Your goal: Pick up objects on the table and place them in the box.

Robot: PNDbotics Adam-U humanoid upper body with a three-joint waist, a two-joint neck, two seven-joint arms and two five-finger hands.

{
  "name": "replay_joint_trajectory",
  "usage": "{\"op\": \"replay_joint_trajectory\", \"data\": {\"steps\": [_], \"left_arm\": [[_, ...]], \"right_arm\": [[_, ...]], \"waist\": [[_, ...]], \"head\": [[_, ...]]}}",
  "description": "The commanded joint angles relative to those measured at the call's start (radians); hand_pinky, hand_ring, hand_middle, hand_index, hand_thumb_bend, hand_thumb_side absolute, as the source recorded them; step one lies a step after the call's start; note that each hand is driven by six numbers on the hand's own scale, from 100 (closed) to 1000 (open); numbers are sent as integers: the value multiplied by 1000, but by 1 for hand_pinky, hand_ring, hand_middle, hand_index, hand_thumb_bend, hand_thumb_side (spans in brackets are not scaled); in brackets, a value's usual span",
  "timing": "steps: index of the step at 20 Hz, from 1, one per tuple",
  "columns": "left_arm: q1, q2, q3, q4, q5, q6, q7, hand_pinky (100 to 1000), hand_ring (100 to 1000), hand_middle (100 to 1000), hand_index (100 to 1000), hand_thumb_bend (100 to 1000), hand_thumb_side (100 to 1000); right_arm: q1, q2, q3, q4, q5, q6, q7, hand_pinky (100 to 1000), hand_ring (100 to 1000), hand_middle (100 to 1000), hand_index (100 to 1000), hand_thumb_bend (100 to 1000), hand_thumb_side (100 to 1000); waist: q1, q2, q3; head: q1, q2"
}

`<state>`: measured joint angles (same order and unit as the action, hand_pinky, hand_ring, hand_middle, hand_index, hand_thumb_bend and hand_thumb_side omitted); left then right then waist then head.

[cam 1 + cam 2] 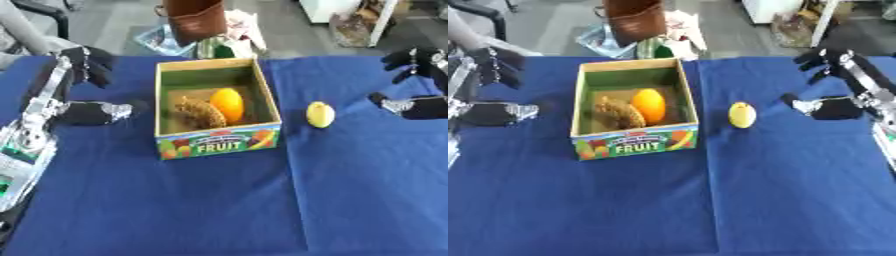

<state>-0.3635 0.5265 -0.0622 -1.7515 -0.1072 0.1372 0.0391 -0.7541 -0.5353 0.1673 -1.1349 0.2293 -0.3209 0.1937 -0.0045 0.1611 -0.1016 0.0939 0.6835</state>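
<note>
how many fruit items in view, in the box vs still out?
3. In the FRUIT box: an orange and a brown spiky item left of it. A yellow apple lies on the cloth right of the box. The walls might hide more.

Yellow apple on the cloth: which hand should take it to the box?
Right. The yellow apple lies right of the fruit box, nearer the open right hand; the left hand sits left of the box.
</note>
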Motion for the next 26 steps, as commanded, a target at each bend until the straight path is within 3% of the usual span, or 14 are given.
{"op": "replay_joint_trajectory", "data": {"steps": [1, 13, 26], "left_arm": [[5, 4, 21, -22, 12, 1, 8, 558, 531, 563, 681, 807, 125], [27, -27, 17, -4, 23, -1, -2, 558, 530, 562, 684, 807, 126], [27, -49, 9, -1, 27, -4, -14, 557, 529, 559, 684, 806, 126]], "right_arm": [[-42, 0, 0, 54, 50, -21, 21, 599, 746, 731, 772, 500, 154], [-133, 121, -20, 291, 223, -61, 21, 601, 745, 728, 779, 498, 144], [-172, 196, -59, 413, 327, -69, -26, 596, 738, 714, 763, 482, 122]], "waist": [[1, -12, 4], [13, -8, 31], [23, 0, 62]], "head": [[-8, -8], [-26, -2], [-44, 0]]}}
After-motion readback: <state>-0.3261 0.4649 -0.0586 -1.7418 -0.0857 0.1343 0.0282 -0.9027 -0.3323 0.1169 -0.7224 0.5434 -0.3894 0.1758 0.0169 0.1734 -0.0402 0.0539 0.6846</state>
